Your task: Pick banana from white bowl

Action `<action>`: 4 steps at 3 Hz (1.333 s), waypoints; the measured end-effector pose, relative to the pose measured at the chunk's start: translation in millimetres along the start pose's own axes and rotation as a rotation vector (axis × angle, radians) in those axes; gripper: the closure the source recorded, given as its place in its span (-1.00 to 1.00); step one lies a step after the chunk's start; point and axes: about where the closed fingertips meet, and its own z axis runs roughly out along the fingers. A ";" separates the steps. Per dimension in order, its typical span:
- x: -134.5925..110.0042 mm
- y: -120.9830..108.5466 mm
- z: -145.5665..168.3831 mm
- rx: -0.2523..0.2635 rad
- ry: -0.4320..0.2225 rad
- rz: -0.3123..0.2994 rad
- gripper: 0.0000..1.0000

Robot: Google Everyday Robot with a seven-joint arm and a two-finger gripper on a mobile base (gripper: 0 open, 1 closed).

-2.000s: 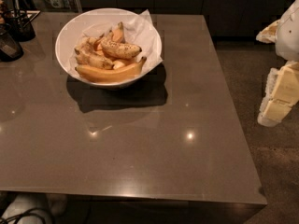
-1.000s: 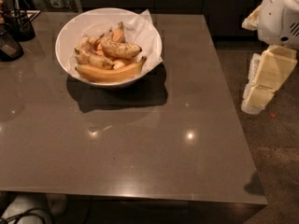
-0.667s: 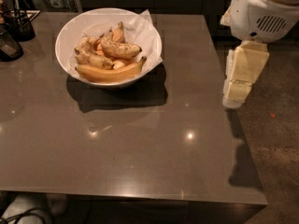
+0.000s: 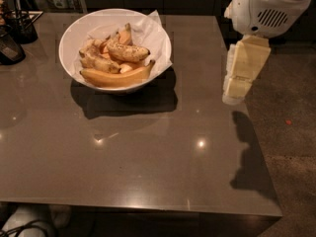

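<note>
Fingers (image 4: 237,87) near table's (image 4: 148,172) right edge

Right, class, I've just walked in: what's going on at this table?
A one-armed robot is set to take the speckled banana out of the white bowl. Its gripper hangs above the right edge of the table, well to the right of the bowl, touching nothing. The speckled banana lies in the bowl on crumpled paper, behind a longer smooth banana that lies along the front rim. It has not been picked up yet.
</note>
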 end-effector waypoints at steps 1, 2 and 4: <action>-37.5 -24.7 7.3 -0.026 -0.035 -0.016 -1.00; -78.8 -55.6 17.0 -0.047 -0.051 -0.043 -1.00; -97.9 -71.9 24.5 -0.007 -0.097 -0.013 -1.00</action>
